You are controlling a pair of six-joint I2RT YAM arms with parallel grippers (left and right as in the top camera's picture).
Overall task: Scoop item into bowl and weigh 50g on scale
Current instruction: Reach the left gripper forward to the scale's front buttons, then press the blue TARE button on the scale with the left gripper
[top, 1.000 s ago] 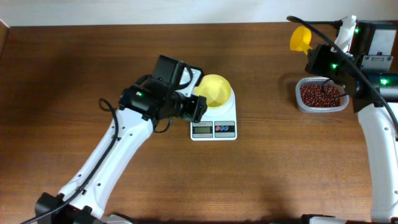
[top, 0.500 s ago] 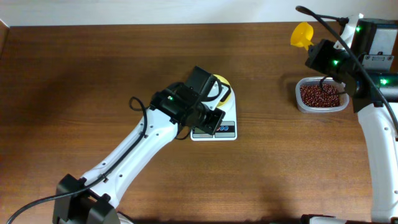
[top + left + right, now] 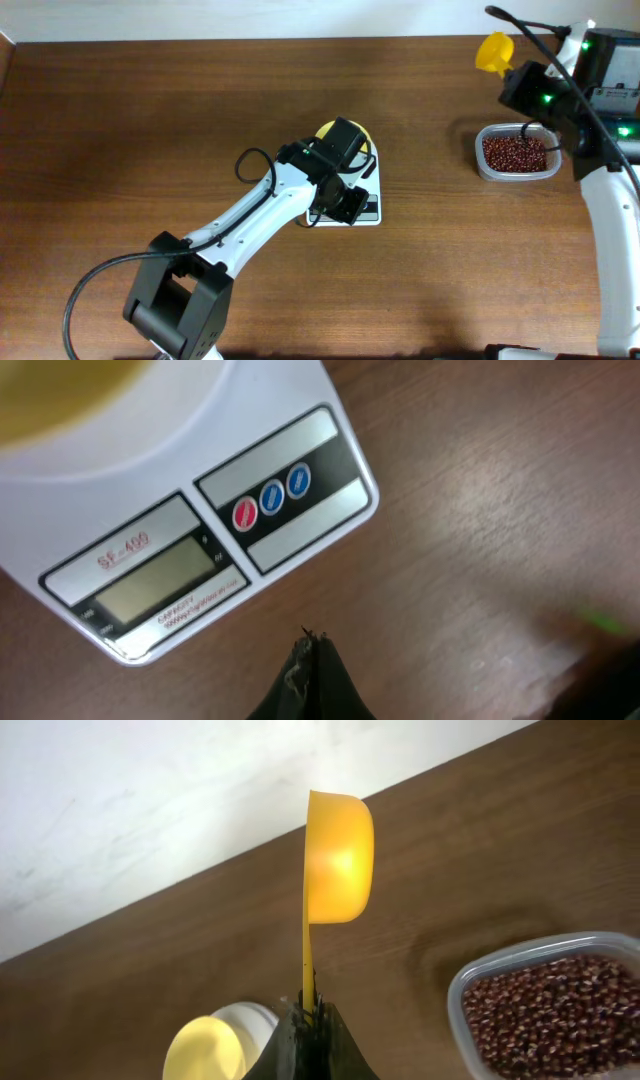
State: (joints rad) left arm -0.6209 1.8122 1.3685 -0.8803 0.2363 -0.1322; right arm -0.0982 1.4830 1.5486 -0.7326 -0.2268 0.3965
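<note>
The white scale (image 3: 150,510) fills the upper left of the left wrist view, its grey display (image 3: 165,580) and its red and blue buttons (image 3: 270,500) facing me. The pale yellow bowl (image 3: 364,139) stands on it, half hidden under my left arm. My left gripper (image 3: 312,643) is shut and empty, just off the scale's front edge, over the wood. The reddish-brown beans (image 3: 516,151) lie in a clear container (image 3: 462,988) at the right. Above and behind them, my right gripper (image 3: 308,1010) is shut on the handle of a yellow scoop (image 3: 338,845), held off the table.
My left arm (image 3: 250,215) crosses the table diagonally from the front left to the scale. The right arm (image 3: 605,200) stands along the right edge. A pale wall (image 3: 150,800) runs behind the table's far edge.
My left arm has swung right, from beside the scale to over its front edge, and its jaws have shut. The right gripper has carried the scoop slightly up and right.
</note>
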